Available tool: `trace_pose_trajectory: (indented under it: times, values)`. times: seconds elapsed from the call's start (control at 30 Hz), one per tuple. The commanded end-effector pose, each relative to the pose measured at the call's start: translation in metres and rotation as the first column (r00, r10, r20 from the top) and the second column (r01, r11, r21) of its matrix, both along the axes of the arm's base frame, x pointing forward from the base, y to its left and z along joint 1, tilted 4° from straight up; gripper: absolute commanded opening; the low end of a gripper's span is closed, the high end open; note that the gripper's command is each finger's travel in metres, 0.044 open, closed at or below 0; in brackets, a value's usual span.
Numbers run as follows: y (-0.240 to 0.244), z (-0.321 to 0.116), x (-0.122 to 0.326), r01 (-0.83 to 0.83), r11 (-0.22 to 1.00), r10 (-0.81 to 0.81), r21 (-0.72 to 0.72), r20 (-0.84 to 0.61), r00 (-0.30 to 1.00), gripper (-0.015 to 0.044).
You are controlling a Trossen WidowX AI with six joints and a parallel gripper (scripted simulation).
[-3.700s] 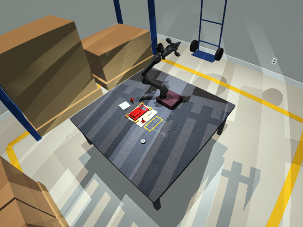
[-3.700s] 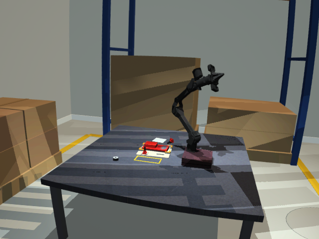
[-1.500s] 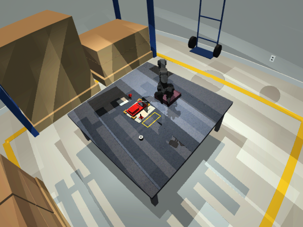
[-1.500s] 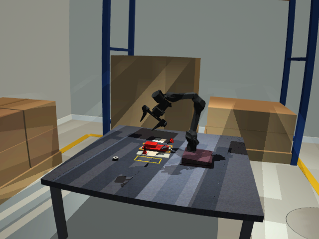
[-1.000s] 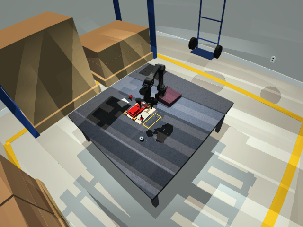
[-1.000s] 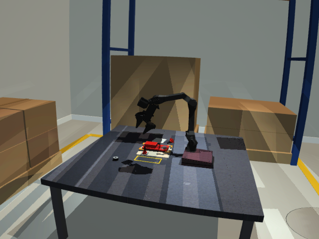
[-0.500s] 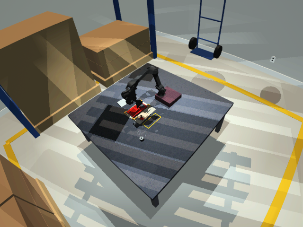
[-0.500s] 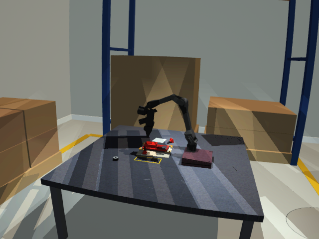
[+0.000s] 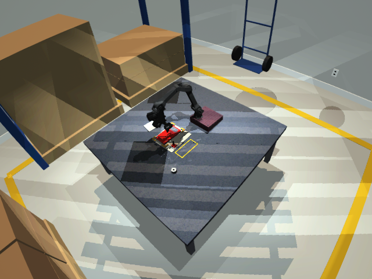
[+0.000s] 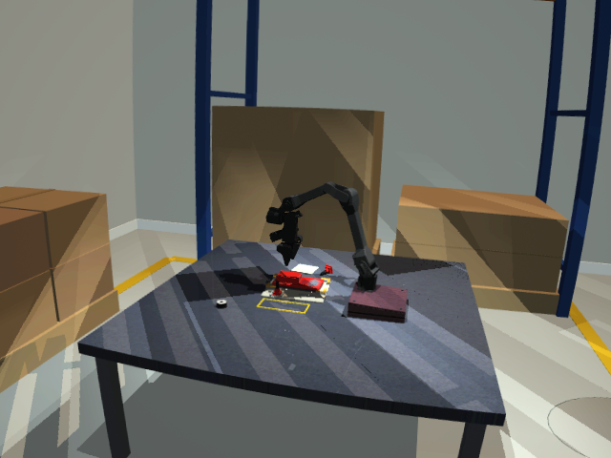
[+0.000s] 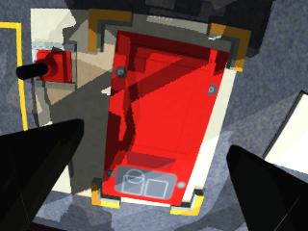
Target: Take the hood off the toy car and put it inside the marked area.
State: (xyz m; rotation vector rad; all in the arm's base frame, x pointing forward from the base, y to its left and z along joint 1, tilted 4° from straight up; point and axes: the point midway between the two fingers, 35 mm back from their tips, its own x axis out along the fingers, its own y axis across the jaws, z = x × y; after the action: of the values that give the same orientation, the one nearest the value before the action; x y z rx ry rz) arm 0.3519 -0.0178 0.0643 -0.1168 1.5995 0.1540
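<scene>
The red toy car sits between yellow corner brackets on a white base. A grey panel with outlined shapes lies at one end of it. I cannot clearly tell the hood's edges from the rest of the red body. My gripper is open and empty, pointing down above the car. In the wrist view its fingers appear on either side of the red body. The marked area, a yellow outline, lies beside the base.
A red block with a black lever stands on the base. A white plate and a small red object are nearby. A small ring lies farther off. The arm stands on a maroon block.
</scene>
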Motion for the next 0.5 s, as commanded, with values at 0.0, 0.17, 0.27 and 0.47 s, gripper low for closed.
trace_pose_trajectory:
  times: [0.0,0.17,0.27,0.47]
  values:
    - [-0.002,-0.004,0.000,0.006,1.000,-0.006,-0.006,-0.002,1.000,0.0440]
    - [-0.002,-0.008,0.000,0.006,1.000,-0.006,-0.006,-0.002,1.000,0.0440]
    - [-0.002,-0.010,0.000,0.006,1.000,-0.006,-0.006,-0.002,1.000,0.0440]
    - [-0.002,-0.015,0.000,0.006,1.000,-0.006,-0.006,-0.002,1.000,0.0440]
